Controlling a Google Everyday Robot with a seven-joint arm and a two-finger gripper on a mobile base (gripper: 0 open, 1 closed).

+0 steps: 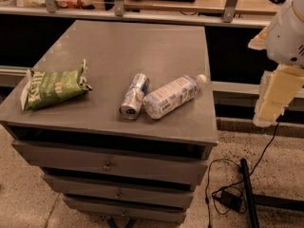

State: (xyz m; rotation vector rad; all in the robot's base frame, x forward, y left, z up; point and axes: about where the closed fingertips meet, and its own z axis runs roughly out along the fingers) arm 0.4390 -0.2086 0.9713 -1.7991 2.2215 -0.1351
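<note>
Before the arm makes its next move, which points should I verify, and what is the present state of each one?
1. Tool away from the furniture: ok. It hangs in the air beyond the right edge of the cabinet top.
2. Bottle at rest: ok. It lies on its side and is the nearest thing to the tool.
3. Free space between can and bottle: not ok. They lie side by side, very close or touching.
4. Chip bag out of the way: ok. It lies near the left edge, apart from the can.
5. Floor beside the cabinet free: not ok. A power adapter lies there.
</note>
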